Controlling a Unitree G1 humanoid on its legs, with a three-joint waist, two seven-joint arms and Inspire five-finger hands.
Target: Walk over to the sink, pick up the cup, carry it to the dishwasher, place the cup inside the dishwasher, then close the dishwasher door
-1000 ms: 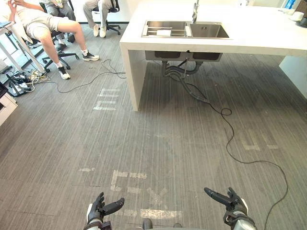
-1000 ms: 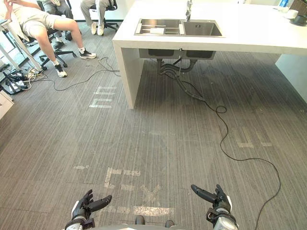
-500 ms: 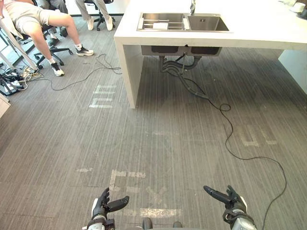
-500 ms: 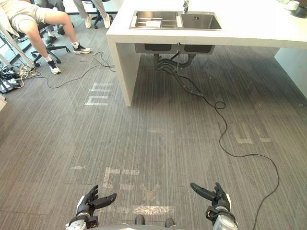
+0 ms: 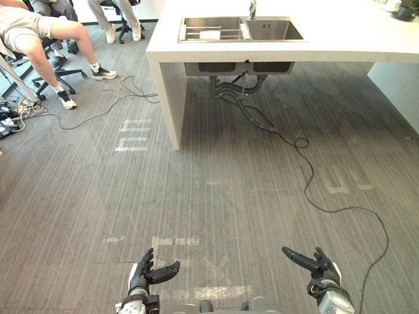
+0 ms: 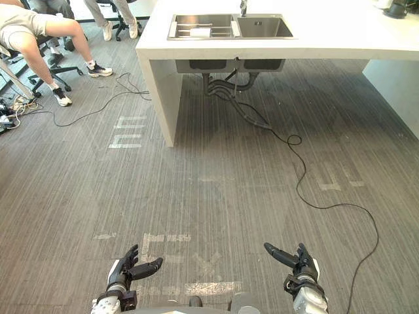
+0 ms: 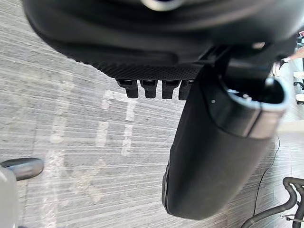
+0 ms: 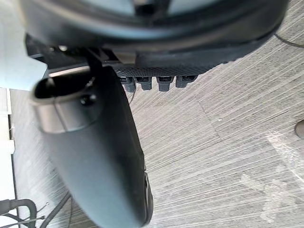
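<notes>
As I face the counter [image 5: 353, 40]: sink [image 5: 278, 31] far ahead, roughly centred between my 2 hands.
Cup: I cannot make it out; pale item [image 5: 211, 34] in the sink's left basin, possibly it.
Left hand [image 5: 145, 278]: fingers loosely spread, empty.
Right hand [image 5: 317, 267]: likewise spread, empty.
Nearer hand: neither; walk first, I judge.

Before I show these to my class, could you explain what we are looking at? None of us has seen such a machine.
This is a walking humanoid robot. Two pictures come from cameras on its head, looking down; two come from cameras on its wrists, very close to each dark hand. Its left hand and right hand hang low, fingers open, holding nothing. Ahead stands a white counter with a steel sink set in it. Between lies grey floor with worn tape marks. A person sits at the far left.
</notes>
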